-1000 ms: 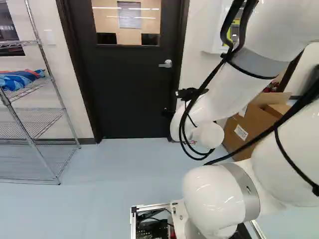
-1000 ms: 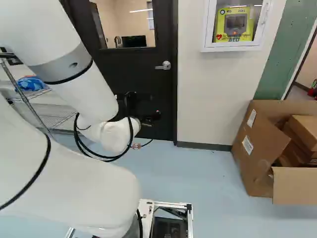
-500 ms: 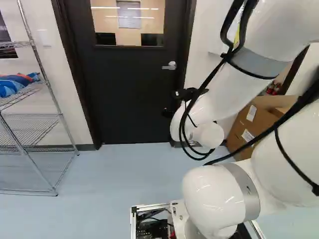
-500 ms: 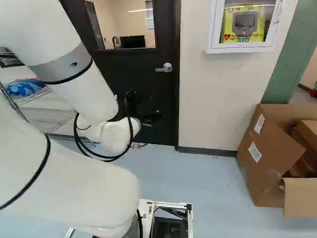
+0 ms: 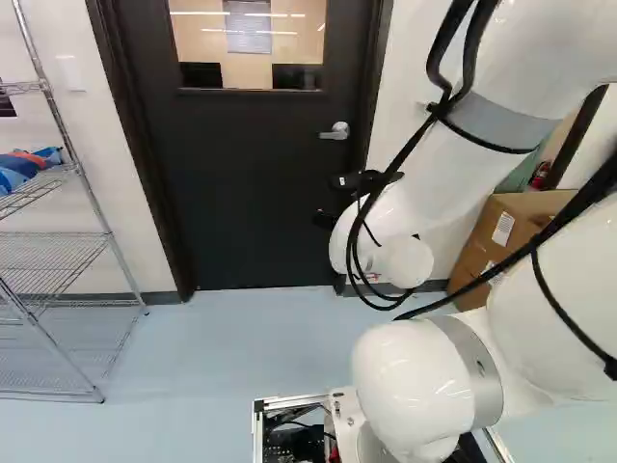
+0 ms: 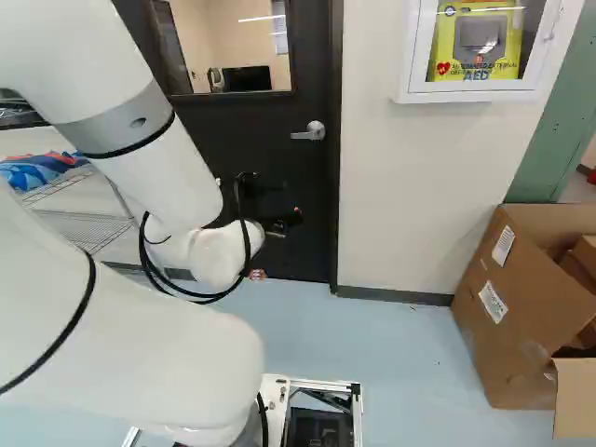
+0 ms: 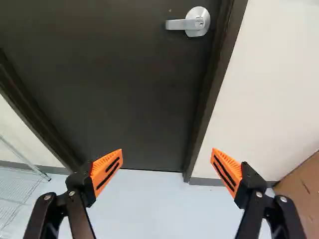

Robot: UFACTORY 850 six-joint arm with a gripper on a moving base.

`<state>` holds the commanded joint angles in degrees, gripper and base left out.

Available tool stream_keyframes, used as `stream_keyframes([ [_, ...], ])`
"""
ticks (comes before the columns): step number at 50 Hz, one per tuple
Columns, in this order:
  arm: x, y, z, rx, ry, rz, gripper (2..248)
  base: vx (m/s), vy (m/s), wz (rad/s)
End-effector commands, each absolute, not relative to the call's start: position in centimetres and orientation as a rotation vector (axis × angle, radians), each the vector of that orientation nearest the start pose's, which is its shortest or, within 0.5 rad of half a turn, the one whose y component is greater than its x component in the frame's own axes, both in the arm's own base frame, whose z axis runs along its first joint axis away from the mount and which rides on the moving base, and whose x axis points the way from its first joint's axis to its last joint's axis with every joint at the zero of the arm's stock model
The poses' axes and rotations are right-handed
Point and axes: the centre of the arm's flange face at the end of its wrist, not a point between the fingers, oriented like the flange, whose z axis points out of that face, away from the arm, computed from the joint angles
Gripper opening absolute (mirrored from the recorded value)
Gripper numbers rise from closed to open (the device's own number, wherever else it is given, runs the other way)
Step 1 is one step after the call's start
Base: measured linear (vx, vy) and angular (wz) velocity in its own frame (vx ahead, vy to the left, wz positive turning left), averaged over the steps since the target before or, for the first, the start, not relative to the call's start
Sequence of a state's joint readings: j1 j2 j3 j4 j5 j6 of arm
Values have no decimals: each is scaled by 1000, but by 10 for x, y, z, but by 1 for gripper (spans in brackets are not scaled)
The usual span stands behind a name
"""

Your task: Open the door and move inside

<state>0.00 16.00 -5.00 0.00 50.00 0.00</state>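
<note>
The orange-padded fingers (image 7: 106,170) of the black gripper (image 6: 282,222) stand wide apart, and I see nothing between them but a view of floor (image 7: 159,204) and door (image 5: 255,193). The white arm (image 5: 424,193) reaches toward that dark door, which sits closed within its frame (image 7: 219,89). Ahead of the gripper and clear of both fingers is the silver lever handle (image 7: 188,23), mounted close to the door's edge; it lies level, pointing in across the panel, lower than the bottom corner of the window (image 5: 253,43).

Past the frame on the handle side, a white cabinet (image 6: 466,97) hangs on the wall (image 6: 400,186) with a yellow case (image 6: 477,45) inside. Below, an open cardboard box (image 6: 521,317) stands on the floor, smaller boxes in it. At the left of the left base view is a wire rack (image 5: 58,260); a blue bundle (image 5: 17,176) rests toward the shelf's door-side end.
</note>
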Motion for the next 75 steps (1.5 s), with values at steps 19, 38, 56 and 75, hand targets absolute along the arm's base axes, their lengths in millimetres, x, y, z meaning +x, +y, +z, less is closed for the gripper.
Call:
stream_keyframes([
  [19,270,0,366,-2558,0,-1824,247,187,27,-18],
  [38,270,0,366,-2558,0,-1824,247,176,47,-23],
  [56,270,0,366,-2558,0,-1824,247,93,37,-18],
  [75,275,0,370,-2549,0,-1837,247,-1,0,0],
])
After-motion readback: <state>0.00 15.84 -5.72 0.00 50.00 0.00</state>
